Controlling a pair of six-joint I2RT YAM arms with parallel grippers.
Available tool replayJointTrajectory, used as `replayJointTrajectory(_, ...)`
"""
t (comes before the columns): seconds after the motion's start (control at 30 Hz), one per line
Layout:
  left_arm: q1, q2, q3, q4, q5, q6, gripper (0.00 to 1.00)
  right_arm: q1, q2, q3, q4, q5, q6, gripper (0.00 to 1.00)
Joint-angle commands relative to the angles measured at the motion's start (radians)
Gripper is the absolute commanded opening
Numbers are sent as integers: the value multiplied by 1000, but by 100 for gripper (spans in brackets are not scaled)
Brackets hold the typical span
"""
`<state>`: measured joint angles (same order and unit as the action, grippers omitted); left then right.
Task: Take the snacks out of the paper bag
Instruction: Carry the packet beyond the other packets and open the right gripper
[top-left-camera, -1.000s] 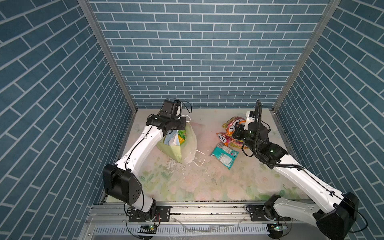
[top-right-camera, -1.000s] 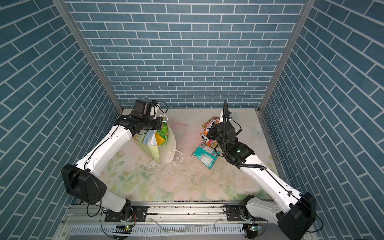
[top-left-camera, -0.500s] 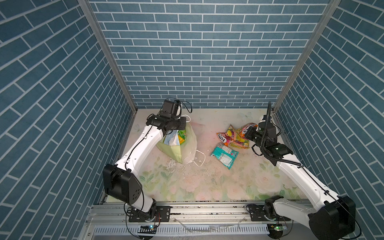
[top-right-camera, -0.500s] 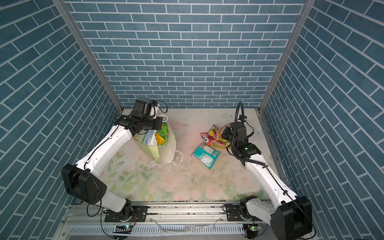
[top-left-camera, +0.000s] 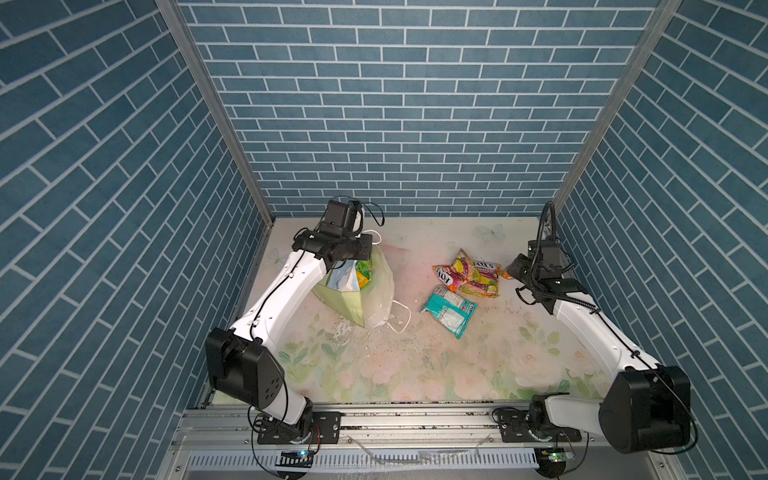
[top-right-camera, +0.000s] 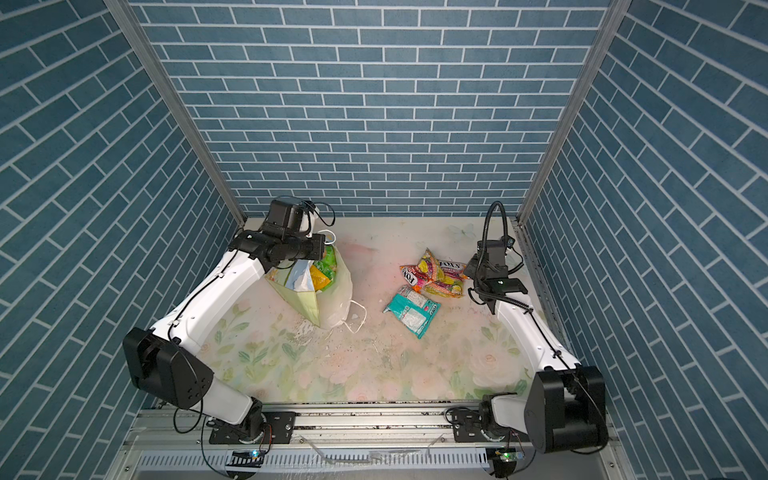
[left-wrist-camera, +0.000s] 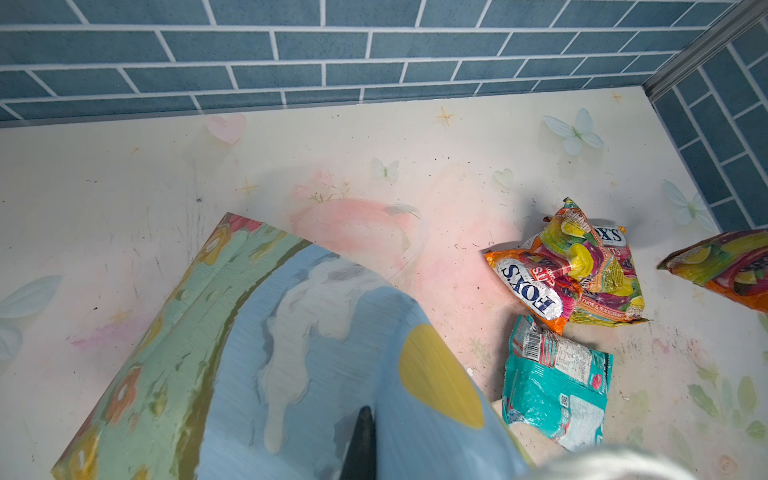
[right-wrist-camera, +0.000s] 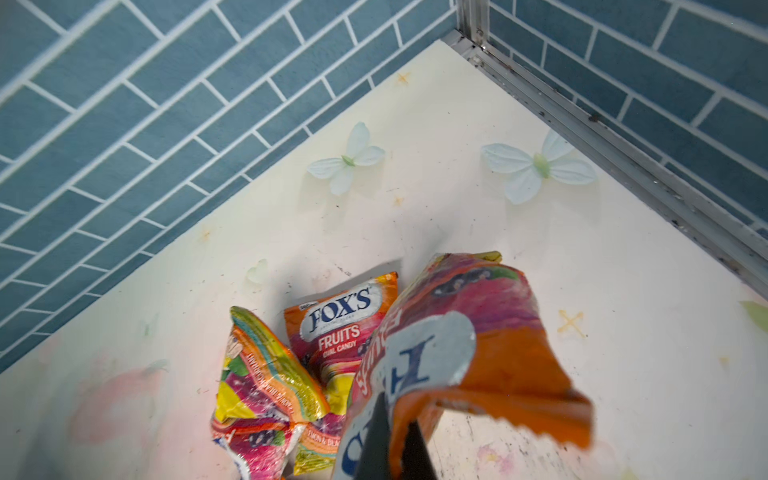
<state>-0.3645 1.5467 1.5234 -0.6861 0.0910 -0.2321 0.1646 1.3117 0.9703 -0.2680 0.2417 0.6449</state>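
Right jaws withdrew — pinching orange packet (right-wrist-camera: 498, 365); left jaws hold paper bag (left-wrist-camera: 291, 353).

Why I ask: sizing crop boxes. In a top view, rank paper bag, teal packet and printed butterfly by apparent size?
Largest first:
1. paper bag
2. teal packet
3. butterfly
The gaps are clear; nearness changes nothing.

I count one paper bag (top-left-camera: 345, 305) and one teal packet (top-left-camera: 451, 311). Of the fruit-print kind, there is one fruit-print packet (right-wrist-camera: 490, 332) pinched in my right gripper (right-wrist-camera: 395, 415), and a heap of fruit-print packets (top-left-camera: 467, 274) holds at least two, overlapped so I cannot tell if there is a third. In the bag's mouth I count two more: one yellow packet (top-right-camera: 318, 281) and one green packet (top-right-camera: 329, 259).
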Motion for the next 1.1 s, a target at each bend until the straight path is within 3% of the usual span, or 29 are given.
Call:
replayJointTrajectory(0.0,-1,-14,18,-6,-7,3,0,-7,72,110,-81,107,-95,0)
replayJointTrajectory(0.2,-1,-13,19,-6,-5,2,0,-11,248,288,-265,271,-245,0)
replayJointTrajectory(0.37,-1,-18,20,-7,-10,3,0,-11,319,384,-369,327,-343,0)
replayJointTrajectory(0.57,-1,-23,20,-8,-3,1,0,-10,458,520,-459,181,-440,0)
replayJointTrajectory(0.77,-1,-22,21,-8,-7,4,0,-9,536,550,-396,-19,-423,0)
replayJointTrajectory(0.97,0,-22,20,-8,-2,4,0,-7,573,547,-364,-75,-395,0)
replayJointTrajectory(1.07,-1,-22,22,-9,-2,3,0,-8,580,536,-344,-101,-389,12)
